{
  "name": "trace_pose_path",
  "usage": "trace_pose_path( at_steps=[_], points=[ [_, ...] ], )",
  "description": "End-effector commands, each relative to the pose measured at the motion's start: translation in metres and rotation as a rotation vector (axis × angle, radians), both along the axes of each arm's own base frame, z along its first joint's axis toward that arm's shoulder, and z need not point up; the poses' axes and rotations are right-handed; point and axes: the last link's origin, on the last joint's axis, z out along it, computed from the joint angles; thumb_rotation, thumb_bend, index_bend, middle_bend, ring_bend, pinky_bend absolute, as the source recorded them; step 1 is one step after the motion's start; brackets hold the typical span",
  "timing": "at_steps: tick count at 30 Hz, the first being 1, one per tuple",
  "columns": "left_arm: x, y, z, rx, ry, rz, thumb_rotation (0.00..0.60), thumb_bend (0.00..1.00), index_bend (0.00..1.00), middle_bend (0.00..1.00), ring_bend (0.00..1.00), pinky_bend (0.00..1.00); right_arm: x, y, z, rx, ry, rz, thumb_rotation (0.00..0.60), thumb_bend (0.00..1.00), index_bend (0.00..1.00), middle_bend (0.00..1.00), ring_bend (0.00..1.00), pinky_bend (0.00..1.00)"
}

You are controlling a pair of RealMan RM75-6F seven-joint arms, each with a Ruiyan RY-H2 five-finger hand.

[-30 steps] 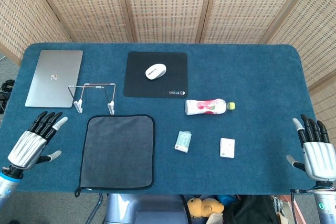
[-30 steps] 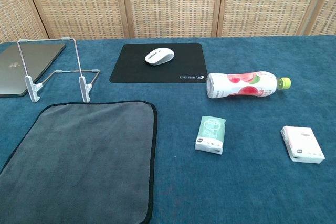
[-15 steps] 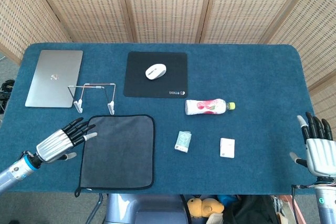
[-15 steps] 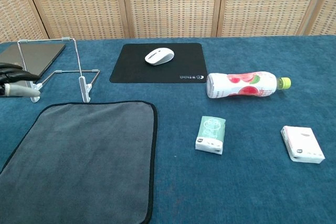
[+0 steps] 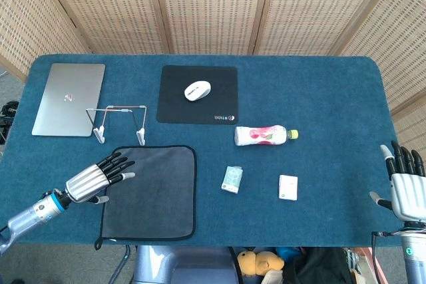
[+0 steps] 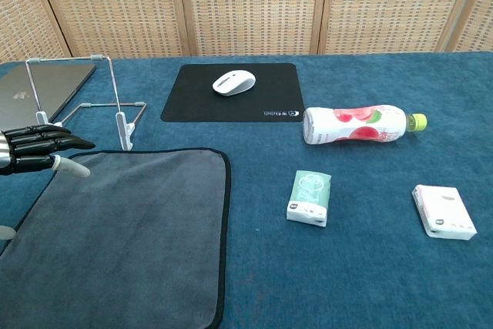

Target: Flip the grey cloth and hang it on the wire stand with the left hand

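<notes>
A wide blue surface point(image 5: 319, 91) carries everything here. On its near left part the grey cloth point(image 5: 156, 194) lies flat and spread out, with a dark border around it. Behind the cloth, at the far left, there is a closed silver laptop point(image 5: 69, 99), and to the right of it a black mouse pad point(image 5: 198, 94) with a white mouse point(image 5: 197, 90) resting on it. The left hand point(image 5: 96, 175) is stretched over the left edge of the cloth, its fingers point(image 6: 54, 143) straight and apart, holding nothing; I cannot tell if it touches the fabric. The right hand point(image 5: 407, 188) stands at the far right edge of the surface, well apart from all things, fingers also apart and pointing up, with nothing in it. The wire stand point(image 5: 120, 123) is upright just behind the far edge of the cloth, between cloth and laptop, on its white feet. A bottle point(image 5: 265, 135) with a pink label lies on its side right of the cloth. Near it are a small green packet point(image 5: 232, 179) and a small white packet point(image 5: 288, 187).
</notes>
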Motion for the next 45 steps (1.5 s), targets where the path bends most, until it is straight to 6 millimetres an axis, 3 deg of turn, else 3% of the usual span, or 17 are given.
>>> trace_pose_path(
  at_steps=[1,17,45],
  points=[
    [-0.002,0.000,-0.001,-0.002,-0.005,0.027,0.600,0.14,0.18,0.00,0.00,0.00,0.000,0.000,0.000,0.001,-0.003,-0.001,0.600,0.00,0.00,0.00,0.00,0.00],
    [-0.020,0.002,0.014,0.032,0.071,0.070,0.600,0.17,0.17,0.00,0.00,0.00,0.000,-0.003,0.006,-0.011,-0.032,-0.002,0.600,0.00,0.00,0.00,0.00,0.00],
    [-0.013,0.007,-0.009,0.053,0.201,-0.007,0.600,0.26,0.17,0.00,0.00,0.00,0.005,-0.002,0.007,-0.008,-0.039,0.012,0.600,0.00,0.00,0.00,0.00,0.00]
  ],
)
